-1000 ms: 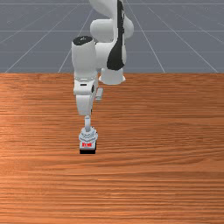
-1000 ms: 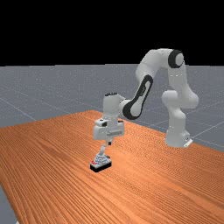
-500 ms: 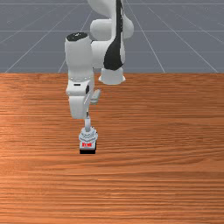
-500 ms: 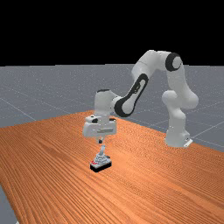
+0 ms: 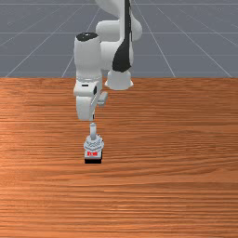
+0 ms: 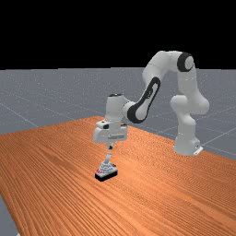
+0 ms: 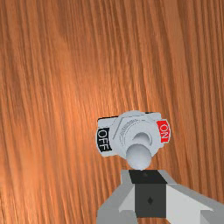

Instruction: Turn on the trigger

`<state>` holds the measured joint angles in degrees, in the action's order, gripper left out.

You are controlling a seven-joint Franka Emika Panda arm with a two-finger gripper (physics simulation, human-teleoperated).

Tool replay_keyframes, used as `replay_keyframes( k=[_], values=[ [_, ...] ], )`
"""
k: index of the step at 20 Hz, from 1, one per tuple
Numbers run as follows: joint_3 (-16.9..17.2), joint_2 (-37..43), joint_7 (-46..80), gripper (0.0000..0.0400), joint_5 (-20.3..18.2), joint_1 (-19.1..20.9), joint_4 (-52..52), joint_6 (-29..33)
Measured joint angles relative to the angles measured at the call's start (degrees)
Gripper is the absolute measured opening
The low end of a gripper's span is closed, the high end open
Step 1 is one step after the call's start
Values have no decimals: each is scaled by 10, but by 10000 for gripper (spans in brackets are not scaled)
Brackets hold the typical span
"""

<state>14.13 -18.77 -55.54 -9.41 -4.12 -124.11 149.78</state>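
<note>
Where the far view runs from its left toward its right, the table (image 6: pixel 50 161) comes first, then the switch (image 6: pixel 106 173), standing on the wood left of the picture's middle. Black bottom, grey upper part, lever (image 6: pixel 108 158) sticking up from it. Front view: switch left of middle too, red patch facing the camera, lever upright or close to it. Wrist view: black OFF label (image 7: pixel 103 140) on one side of the grey collar (image 7: pixel 127 134), red ON label (image 7: pixel 164 131) on the opposite side, the lever's round knob next to the collar and right by the fingertips.

Next, and a touch farther right, is the gripper (image 6: pixel 110 147), pointing down just above the lever. Fingers (image 7: pixel 150 194) are together, pads meeting, nothing held. Front view has a small gap between the tips and the lever top, so no contact there; the lever isn't between the fingers.

Then the arm (image 6: pixel 150 97), bent, rising from the hand toward the far view's right and dropping to its base (image 6: pixel 185 144) at the table's far side.
</note>
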Motion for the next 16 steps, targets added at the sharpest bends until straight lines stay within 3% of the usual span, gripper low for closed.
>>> replay_keyframes(
  k=[3,8,10,14,16],
  values=[
    [21,20,35,0,44,-20,-35,18],
    [-8,46,-29,0,-21,10,-72,25],
    [0,24,-9,0,-1,4,-52,-2],
    [-10,-2,-22,0,-18,10,-56,31],
    [-1,1,-6,0,-4,-3,-71,61]
  ],
)
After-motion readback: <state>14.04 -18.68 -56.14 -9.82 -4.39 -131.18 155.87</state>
